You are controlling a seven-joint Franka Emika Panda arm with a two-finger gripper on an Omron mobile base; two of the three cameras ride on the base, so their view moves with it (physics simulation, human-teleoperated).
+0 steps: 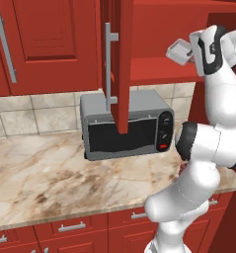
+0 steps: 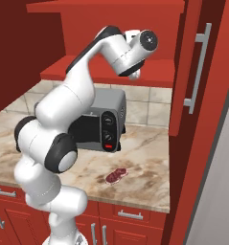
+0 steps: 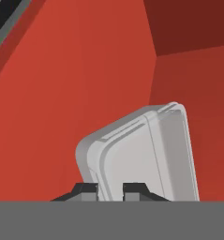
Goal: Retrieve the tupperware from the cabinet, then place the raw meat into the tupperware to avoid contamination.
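Claw pinches rim of tupperware, box tilted, lifted off cabinet shelf at 1 o'clock above toaster oven. Retrieval step appears under way. Raw meat waits on counter at 5 o'clock of oven. Next move likely: back box out past open door, lower it to counter beside meat.

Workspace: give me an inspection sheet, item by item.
Surface: marble counter, beige tile backsplash behind.
Job's things: tupperware held tilted in the air in front of the open cabinet's shelf; meat lies on the counter, in front of the toaster oven.
Clutter: toaster oven alone.
Grippers: gripper shut on the tupperware's rim.
Cables: nothing seen.
Surroundings: red cabinet doors swung open, red drawers below the counter.
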